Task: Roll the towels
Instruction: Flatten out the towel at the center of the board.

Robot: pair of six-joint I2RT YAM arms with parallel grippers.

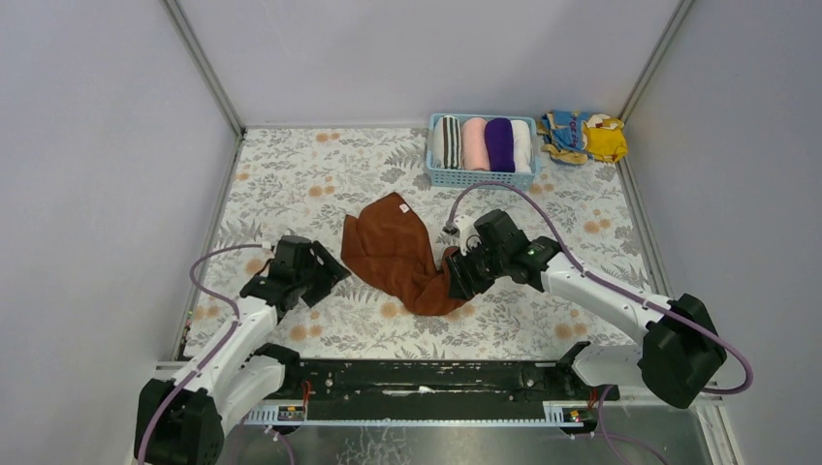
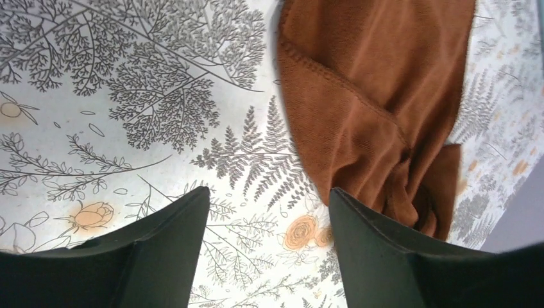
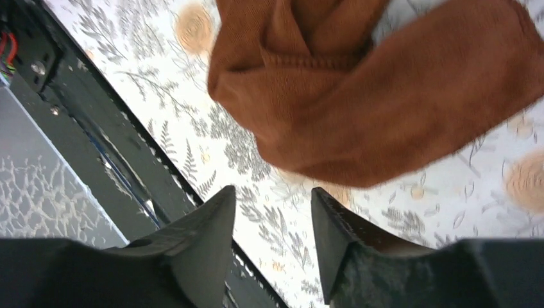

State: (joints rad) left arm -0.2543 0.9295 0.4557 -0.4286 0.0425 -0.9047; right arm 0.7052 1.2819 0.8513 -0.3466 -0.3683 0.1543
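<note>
One rust-brown towel (image 1: 395,254) lies crumpled, partly folded.

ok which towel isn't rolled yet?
The rust-brown towel, crumpled loose on the table. The striped, pink, purple and white ones sit rolled in the blue basket.

No words, numbers or signs can be read in any view. The rust-brown towel (image 1: 393,254) has a little white tag (image 1: 402,206) near its far corner, but it is too small to read. The yellow-and-blue cloth (image 1: 584,136) has blue shapes on it, and they are too small to tell if any are letters.
</note>
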